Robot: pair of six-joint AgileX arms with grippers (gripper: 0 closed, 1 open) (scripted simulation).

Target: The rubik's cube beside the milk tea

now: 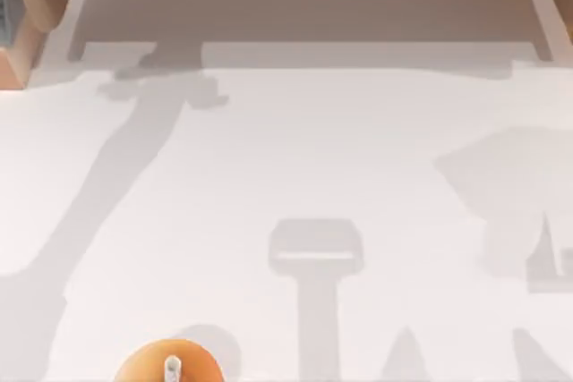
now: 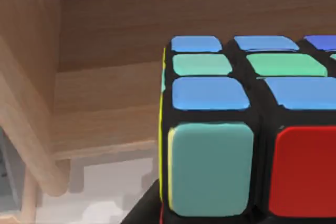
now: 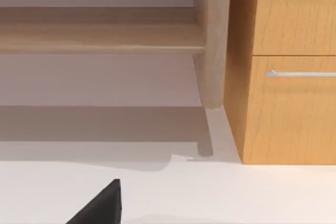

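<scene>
While the cube (image 2: 247, 129) looms close before the left wrist camera, black-framed with blue, green, teal and red stickers and a yellow edge, a dark part at the bottom of that view seems to sit under it; likely the left claw has it, though whether the fingers are closed on it I cannot tell. Behind the cube stand a wooden shelf (image 2: 110, 30) and its leg (image 2: 31, 145), so it appears raised near the desk's far left corner. Top view: pale desk (image 1: 358, 131) crossed by arm shadows, and the milk tea (image 1: 167, 366) at the near edge, left of centre, orange disc with a white straw (image 1: 172, 367), partly cut by the frame. No cube lies next to it, so the placing is judged not yet done. Right wrist view: a dark tip of the right claw (image 3: 100, 205) low over the desk, facing the shelf leg and a wooden drawer cabinet (image 3: 289, 77) with a metal handle (image 3: 299, 73); its opening I cannot tell; it looks parked. Handling, as judgement: the cube should be light and rigid, with smooth sticker faces that may slip; best pinched flat on two opposite faces, mid-height, not on corners. The cup looks tippable, so set down just beside it, not touching.
</scene>
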